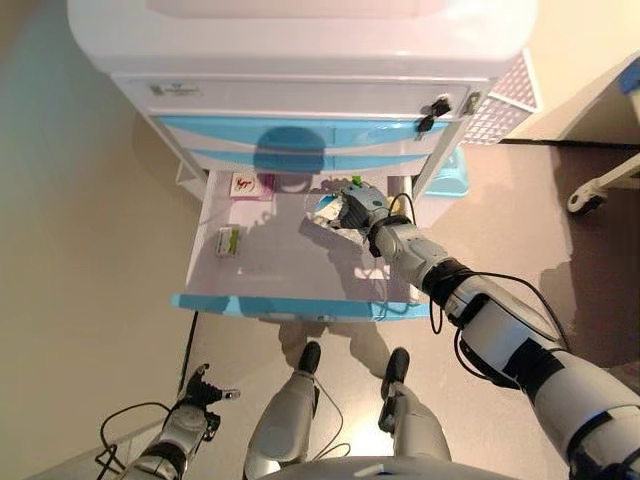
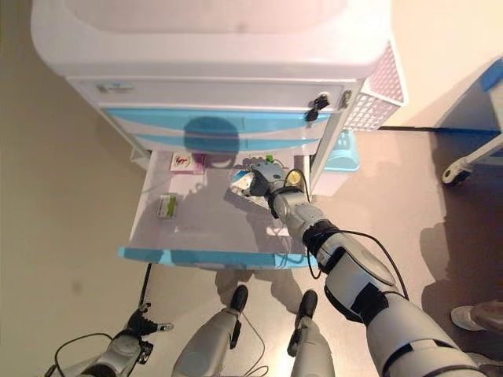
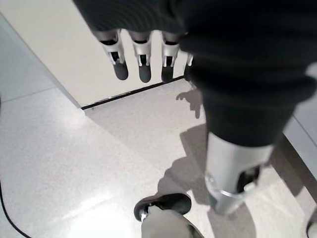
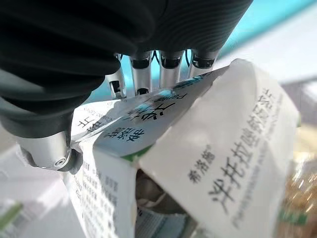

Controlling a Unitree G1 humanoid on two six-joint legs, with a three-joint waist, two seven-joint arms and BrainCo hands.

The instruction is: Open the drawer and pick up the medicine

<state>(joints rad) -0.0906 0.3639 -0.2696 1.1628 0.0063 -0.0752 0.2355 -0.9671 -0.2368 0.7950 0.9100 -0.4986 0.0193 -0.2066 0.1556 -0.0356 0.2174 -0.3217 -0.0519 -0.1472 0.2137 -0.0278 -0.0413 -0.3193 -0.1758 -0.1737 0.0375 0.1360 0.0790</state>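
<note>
The cart's lower drawer (image 1: 282, 304), with a light blue front, stands pulled out. Above its right rear part my right hand (image 1: 362, 208) is shut on a white and green medicine box (image 1: 327, 212). In the right wrist view the box (image 4: 223, 148) has its end flap open, with my fingers (image 4: 171, 62) behind it and the thumb against its side. A small green and white box (image 1: 228, 241) lies at the drawer's left, and a pink and white packet (image 1: 245, 184) at the back. My left hand (image 1: 195, 395) hangs well above the floor, open and holding nothing.
The white cart (image 1: 300, 40) has closed blue drawers above the open one. A white mesh basket (image 1: 505, 105) hangs on its right side, with a light blue bin (image 1: 450, 178) below. A wheeled frame (image 1: 600, 185) stands at the right. A person's shoe (image 2: 479, 316) shows at far right.
</note>
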